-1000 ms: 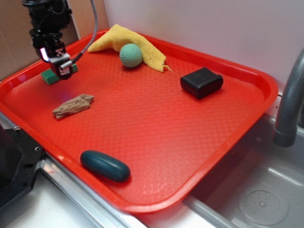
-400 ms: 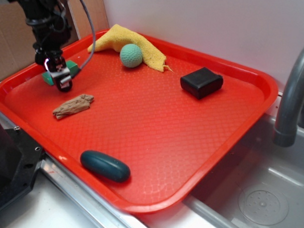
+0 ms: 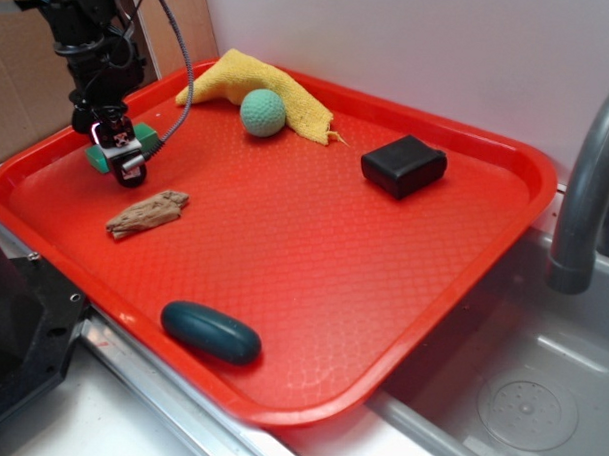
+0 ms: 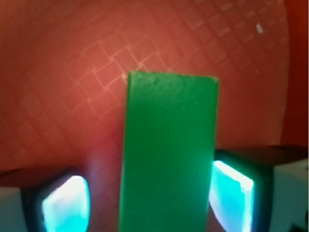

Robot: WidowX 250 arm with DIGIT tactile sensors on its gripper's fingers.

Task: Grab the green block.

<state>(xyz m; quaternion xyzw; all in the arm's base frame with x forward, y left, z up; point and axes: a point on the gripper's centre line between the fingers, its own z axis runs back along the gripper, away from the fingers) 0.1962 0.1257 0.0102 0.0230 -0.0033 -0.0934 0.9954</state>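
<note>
Both fingers (image 4: pixel 231 188) lowered, now straddling green block (image 4: pixel 168 154)

The tray (image 3: pixel 464 244) is bright red with a fine woven grid texture. The green block (image 4: pixel 166 154) is solid bright green. The ball (image 3: pixel 263 111) is mint green and dimpled, the cloth (image 3: pixel 240 76) yellow, the box (image 3: pixel 404 164) black, the oval (image 3: pixel 211 331) dark teal, the wood piece (image 3: pixel 145 212) brown. The pincer (image 4: pixel 147 198) has pads (image 4: pixel 65 205) glowing cyan.
</note>
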